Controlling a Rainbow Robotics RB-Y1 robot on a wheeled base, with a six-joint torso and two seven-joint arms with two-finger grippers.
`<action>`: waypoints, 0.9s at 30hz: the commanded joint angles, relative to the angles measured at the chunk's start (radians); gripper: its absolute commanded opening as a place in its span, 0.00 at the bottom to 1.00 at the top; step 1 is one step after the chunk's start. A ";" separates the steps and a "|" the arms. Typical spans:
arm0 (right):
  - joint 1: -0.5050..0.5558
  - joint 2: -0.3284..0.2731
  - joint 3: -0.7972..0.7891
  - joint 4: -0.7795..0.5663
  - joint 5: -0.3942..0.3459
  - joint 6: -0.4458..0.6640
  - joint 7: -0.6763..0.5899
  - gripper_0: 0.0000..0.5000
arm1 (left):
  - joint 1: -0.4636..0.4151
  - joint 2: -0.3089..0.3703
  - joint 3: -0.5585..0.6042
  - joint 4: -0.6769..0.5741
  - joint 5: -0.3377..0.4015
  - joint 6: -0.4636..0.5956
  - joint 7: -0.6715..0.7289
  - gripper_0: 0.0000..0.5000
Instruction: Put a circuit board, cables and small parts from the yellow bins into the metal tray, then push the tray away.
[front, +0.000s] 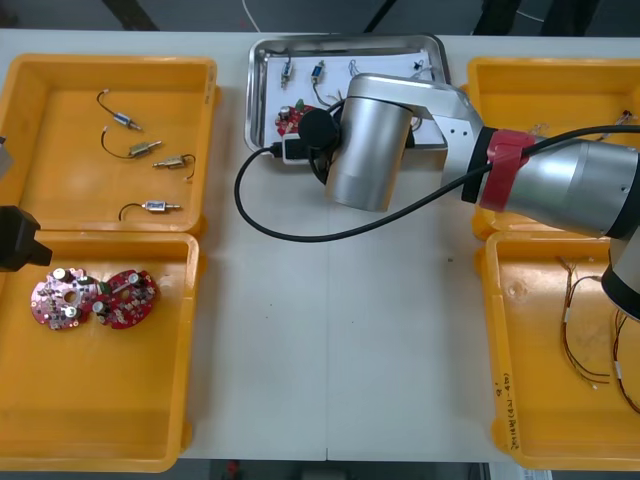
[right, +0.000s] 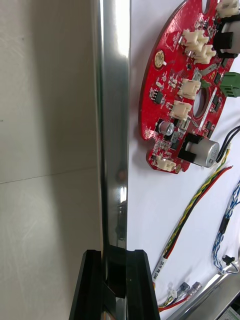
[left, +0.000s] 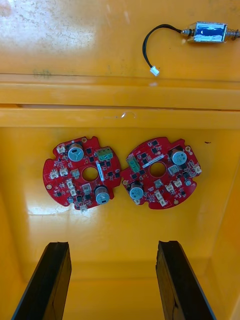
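1. The right gripper (right: 114, 255) of a two-armed robot pinches the rim of a shiny rectangular metal tray (right: 112, 100). One black finger sits outside the rim over the light desk (right: 45, 150), the other inside the tray.
2. In the tray, a round red circuit board (right: 185, 90) lies on the white lining just beside the gripped rim. A twisted red and yellow cable (right: 200, 195) and a twisted blue and white cable (right: 227, 215) lie between it and the gripper.
3. Two small metal parts (front: 318, 70) rest near the tray's far rim.
4. Well off to the tray's left, the left gripper (left: 114, 245) hangs with its fingers spread wide over the nearer yellow plastic bin (left: 120, 285). Two spare red boards (left: 82, 172) lie there just beside each other.
5. The farther left bin (front: 60, 190), next to the tray's left rim, holds four wired metal pieces (front: 145, 148) with black leads.
6. To the tray's right, the nearer right bin (front: 530, 400) holds thin loose cables (front: 590, 340) along its outer side.
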 joint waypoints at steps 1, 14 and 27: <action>-0.059 0.023 -0.028 0.005 0.010 -0.010 0.037 0.04 | 0.015 0.046 0.028 -0.029 0.007 0.006 -0.041 1.00; -0.059 0.025 -0.031 -0.005 0.007 -0.002 0.029 1.00 | 0.015 0.046 0.028 -0.029 0.007 0.006 -0.041 1.00; -0.050 0.020 -0.210 -0.171 -0.146 0.311 0.018 1.00 | 0.015 0.046 0.028 -0.029 0.007 0.006 -0.041 1.00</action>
